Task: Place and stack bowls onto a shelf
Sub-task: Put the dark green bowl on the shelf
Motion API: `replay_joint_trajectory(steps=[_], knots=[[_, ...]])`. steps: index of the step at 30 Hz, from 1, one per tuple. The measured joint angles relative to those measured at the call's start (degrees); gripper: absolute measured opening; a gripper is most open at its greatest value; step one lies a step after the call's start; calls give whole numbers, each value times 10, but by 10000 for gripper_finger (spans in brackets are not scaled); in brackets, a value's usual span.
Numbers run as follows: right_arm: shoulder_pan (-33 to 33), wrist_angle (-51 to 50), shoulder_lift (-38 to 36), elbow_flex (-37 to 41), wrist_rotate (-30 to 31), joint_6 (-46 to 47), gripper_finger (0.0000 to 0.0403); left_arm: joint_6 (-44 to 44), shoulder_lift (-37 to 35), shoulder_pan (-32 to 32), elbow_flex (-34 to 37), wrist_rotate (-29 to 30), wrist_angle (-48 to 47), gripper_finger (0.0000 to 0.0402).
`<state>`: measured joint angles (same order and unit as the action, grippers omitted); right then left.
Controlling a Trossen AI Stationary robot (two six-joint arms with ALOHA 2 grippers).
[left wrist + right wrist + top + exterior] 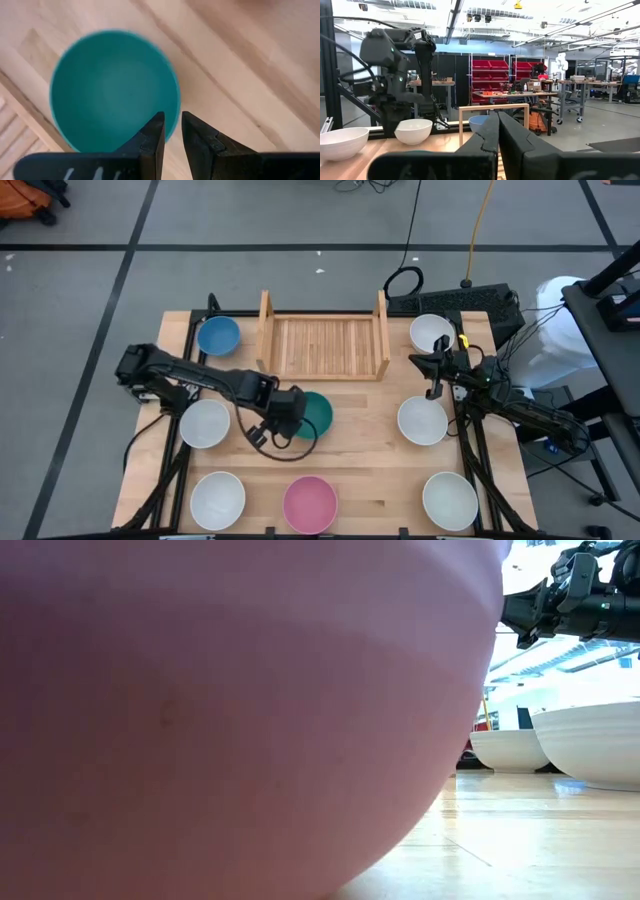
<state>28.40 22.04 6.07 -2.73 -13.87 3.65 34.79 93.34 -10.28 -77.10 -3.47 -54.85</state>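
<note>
Left gripper (171, 131), fingers slightly spread, hovers above the teal bowl (112, 87) lying just before the empty shelf (324, 343). Step in hand: grasping bowl 1; next, pinch the rim and lift. Right gripper (434, 376) waits, pressed together.

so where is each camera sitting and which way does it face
high view: overhead, straight down on the shelf, bowls, both arms.
low view: table height, pink bowl filling it, an arm at top right.
left wrist view: above the teal bowl, left tool slightly parted.
right wrist view: level across the table, right tool shut.
shared: high view also shows the teal bowl.
</note>
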Motion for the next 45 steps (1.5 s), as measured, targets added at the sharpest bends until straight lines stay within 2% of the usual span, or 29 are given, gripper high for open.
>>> replay_joint_trajectory(steps=[8, 15, 32, 45], knots=[[0, 0, 0, 0, -1, 2, 0, -52, 37, 9, -1, -16, 29, 72], [0, -1, 1, 0, -1, 2, 0, -81, 65, 3, -1, -56, 35, 72], [0, -7, 0, 0, 0, 2, 0, -90, 98, 0, 10, -74, 58, 72], [0, -10, 1, 0, 0, 1, 0, -130, 107, -1, 42, -65, 135, 72]])
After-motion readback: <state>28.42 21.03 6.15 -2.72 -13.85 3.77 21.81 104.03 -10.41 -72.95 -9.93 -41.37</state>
